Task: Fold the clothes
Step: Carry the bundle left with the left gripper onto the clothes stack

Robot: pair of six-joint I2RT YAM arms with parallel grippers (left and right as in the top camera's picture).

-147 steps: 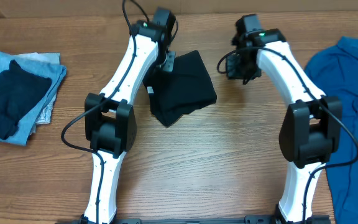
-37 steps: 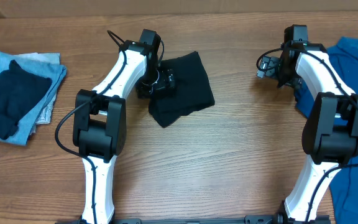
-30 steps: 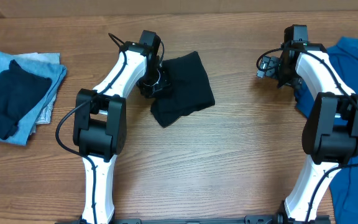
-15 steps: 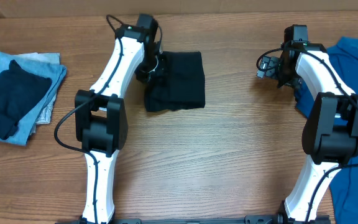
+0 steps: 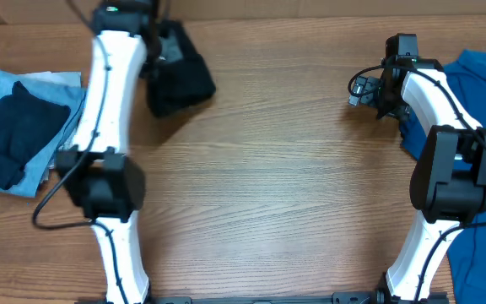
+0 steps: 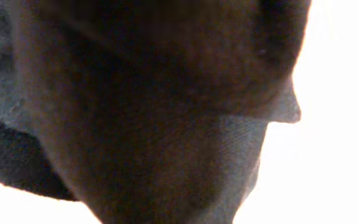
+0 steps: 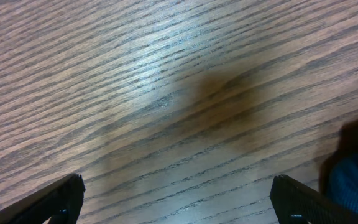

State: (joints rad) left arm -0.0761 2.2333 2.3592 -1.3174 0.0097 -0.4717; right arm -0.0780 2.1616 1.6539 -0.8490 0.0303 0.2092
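Wooden counter (image 5: 294, 186) fills the overhead view, with folded clothes (image 5: 24, 127) at the left. The left tool (image 5: 157, 52) grips a black garment (image 5: 180, 80) near the far edge; its wrist view shows only dark cloth. The right tool (image 7: 179, 208) is released, its fingers wide apart in the wrist view, beside a blue shirt (image 5: 479, 110).

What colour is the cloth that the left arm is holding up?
Black. The cloth shows best in the overhead view.
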